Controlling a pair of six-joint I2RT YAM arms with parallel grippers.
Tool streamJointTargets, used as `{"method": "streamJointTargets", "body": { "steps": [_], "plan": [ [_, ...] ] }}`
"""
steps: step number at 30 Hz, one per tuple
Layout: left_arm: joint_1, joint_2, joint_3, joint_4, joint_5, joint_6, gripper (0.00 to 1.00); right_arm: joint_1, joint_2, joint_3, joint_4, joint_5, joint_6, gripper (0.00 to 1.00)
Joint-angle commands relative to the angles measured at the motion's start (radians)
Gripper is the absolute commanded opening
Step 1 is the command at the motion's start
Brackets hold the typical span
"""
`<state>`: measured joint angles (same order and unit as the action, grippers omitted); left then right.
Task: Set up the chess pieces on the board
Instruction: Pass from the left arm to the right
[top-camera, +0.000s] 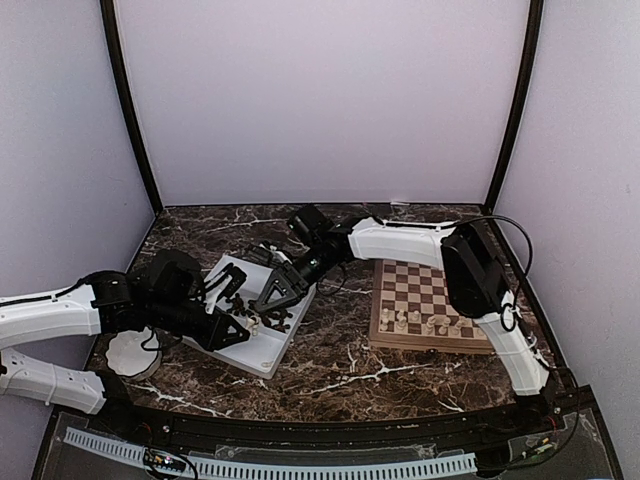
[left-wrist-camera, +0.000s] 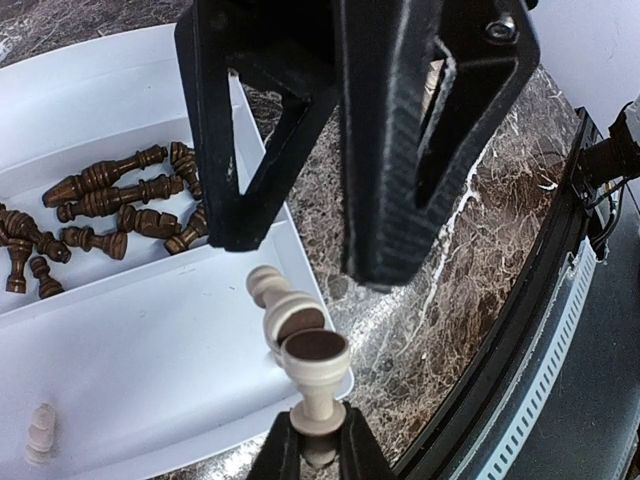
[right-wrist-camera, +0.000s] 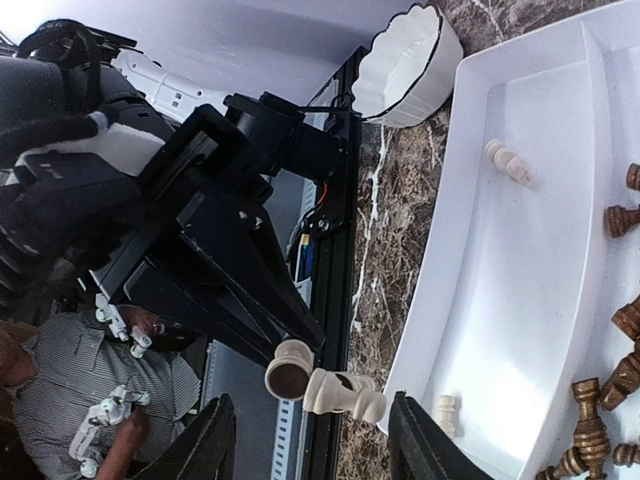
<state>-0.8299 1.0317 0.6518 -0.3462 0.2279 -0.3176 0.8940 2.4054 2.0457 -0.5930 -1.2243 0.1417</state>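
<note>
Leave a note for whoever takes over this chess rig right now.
Left gripper: shut on a cream piece at the white tray's corner.
Right gripper: open, empty, close by.
Done: several cream pieces stand at the board's near edge.
To do: dark pieces and loose cream pieces lie in the tray; no dark ones seen on the board.

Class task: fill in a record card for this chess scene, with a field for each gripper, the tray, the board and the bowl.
left gripper: shut on a pale piece, felt base facing the left wrist camera
right gripper: open, close to the left gripper
tray: dark pieces lying in one compartment; two loose pale pieces in the next
board: pale pieces standing along its near edge
bowl: white, scalloped, on the marble beside the tray
</note>
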Motion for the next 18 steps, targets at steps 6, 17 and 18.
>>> {"method": "streamJointTargets", "body": {
  "steps": [6, 17, 18],
  "plan": [
    [-0.008, -0.021, 0.014, 0.031, -0.001, 0.021, 0.09, 0.003, 0.064, -0.052, 0.149, -0.111, 0.148, 0.56],
    [-0.007, 0.017, 0.013, 0.034, -0.044, 0.032, 0.09, 0.003, 0.065, -0.084, 0.313, -0.235, 0.289, 0.38],
    [-0.008, 0.019, 0.011, 0.028, -0.056, 0.032, 0.09, 0.001, 0.061, -0.089, 0.325, -0.236, 0.299, 0.35]
  ]
}}
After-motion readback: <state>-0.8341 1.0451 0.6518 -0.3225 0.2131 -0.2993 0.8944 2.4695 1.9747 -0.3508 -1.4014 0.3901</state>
